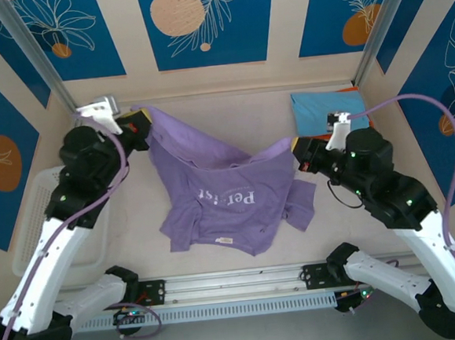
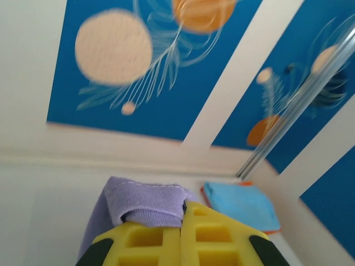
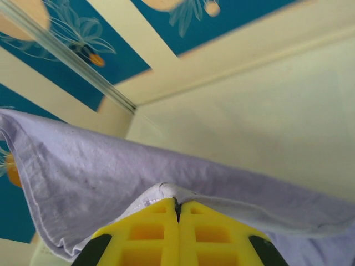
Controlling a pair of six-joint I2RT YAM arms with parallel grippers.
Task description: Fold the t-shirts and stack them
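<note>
Okay, your left tool (image 1: pixel 136 123) pinches purple tee (image 1: pixel 214 195) at 10 o'clock; right tool (image 1: pixel 297 150) pinches it at 3 o'clock.

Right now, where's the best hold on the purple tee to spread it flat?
Its two far stitched-edge corners, one tool each, coming from the outer sides: the purple tee sags bunched between them. The left tool and right tool pinch there.

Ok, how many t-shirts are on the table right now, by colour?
lavender-purple t-shirt: 1
light blue t-shirt: 1
orange t-shirt: 1, only an edge showing under the blue one
Total: 3
</note>
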